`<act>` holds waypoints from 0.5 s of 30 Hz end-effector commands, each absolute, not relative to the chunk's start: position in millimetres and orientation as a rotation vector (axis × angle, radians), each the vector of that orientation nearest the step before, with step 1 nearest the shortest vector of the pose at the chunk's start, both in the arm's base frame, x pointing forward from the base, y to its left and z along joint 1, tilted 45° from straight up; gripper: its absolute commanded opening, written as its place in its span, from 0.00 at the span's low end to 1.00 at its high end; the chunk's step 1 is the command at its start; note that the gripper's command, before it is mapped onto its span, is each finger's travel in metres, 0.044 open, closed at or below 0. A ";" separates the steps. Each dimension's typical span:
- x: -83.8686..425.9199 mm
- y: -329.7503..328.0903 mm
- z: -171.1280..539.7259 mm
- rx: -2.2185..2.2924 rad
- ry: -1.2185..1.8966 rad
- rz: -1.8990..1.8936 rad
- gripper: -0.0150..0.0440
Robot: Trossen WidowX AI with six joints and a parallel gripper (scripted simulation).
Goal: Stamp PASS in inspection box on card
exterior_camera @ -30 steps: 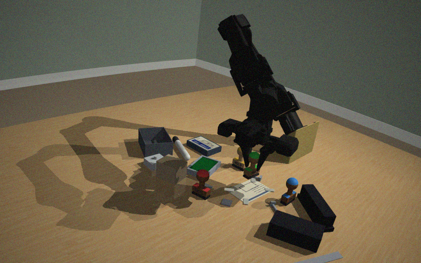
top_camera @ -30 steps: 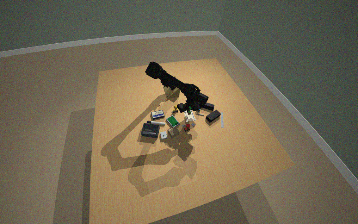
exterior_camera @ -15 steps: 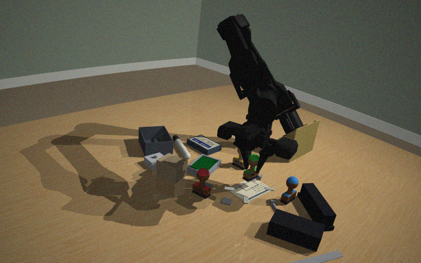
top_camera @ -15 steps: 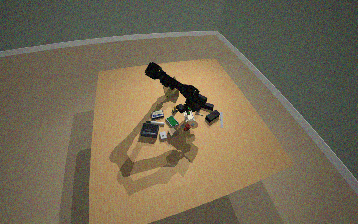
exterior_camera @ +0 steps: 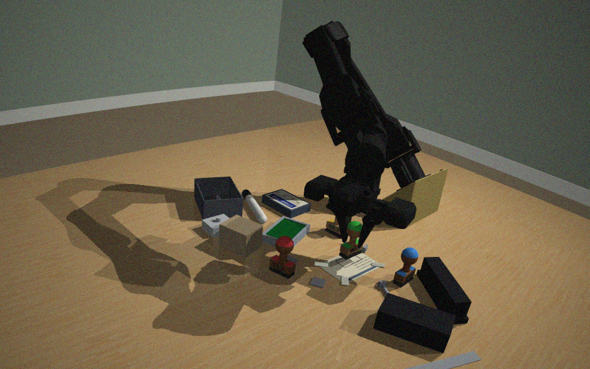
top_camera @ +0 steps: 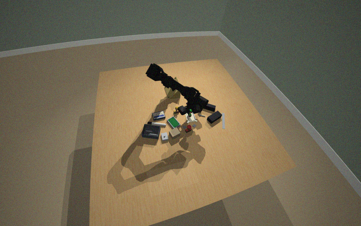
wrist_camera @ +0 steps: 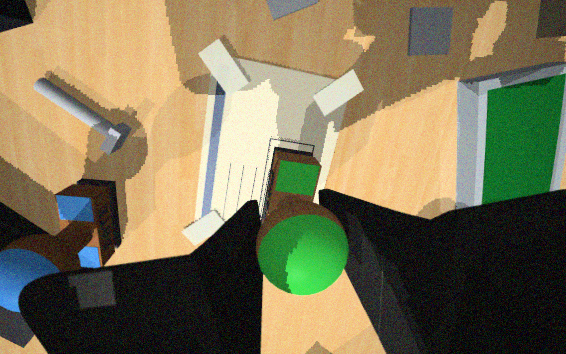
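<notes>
My gripper [top_camera: 190, 113] [exterior_camera: 353, 242] [wrist_camera: 289, 204] is shut on the green-knobbed stamp [top_camera: 190, 110] [exterior_camera: 354, 226] [wrist_camera: 302, 255], gripping its handle. The stamp is upright, with its base low over the card [exterior_camera: 343, 270] [wrist_camera: 245, 115]. In the wrist view the base covers much of the printed box [wrist_camera: 292, 142], whose far edge shows beyond it. I cannot tell whether the base touches the card, and any print under it is hidden. The open green ink pad [top_camera: 173, 122] [exterior_camera: 285, 229] [wrist_camera: 522, 140] lies to one side of the card.
A blue stamp [exterior_camera: 409, 254] [wrist_camera: 20, 277] and a grey bolt [wrist_camera: 75, 107] are near the card's striped side. A red stamp [top_camera: 188, 127] [exterior_camera: 284, 245], a yellow stamp [top_camera: 176, 108] [exterior_camera: 333, 225] and a tan block [exterior_camera: 240, 234] stand around. Black blocks [exterior_camera: 413, 319] lie beyond the blue stamp.
</notes>
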State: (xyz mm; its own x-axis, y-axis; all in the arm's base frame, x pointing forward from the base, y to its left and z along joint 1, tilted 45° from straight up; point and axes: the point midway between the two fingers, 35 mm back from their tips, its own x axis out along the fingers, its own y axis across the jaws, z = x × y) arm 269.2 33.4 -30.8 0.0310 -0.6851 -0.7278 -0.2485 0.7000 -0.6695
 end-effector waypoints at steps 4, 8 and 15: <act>267.2 28.1 -34.8 -0.803 1.548 -0.398 0.25; 267.0 26.2 -36.5 -0.803 1.548 -0.398 0.25; 266.6 23.2 -39.0 -0.804 1.547 -0.398 0.25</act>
State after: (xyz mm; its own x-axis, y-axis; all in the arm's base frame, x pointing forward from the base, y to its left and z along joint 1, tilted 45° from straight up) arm 268.5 26.2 -37.2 0.0320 -0.6859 -0.7270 -0.2483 0.6992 -0.6705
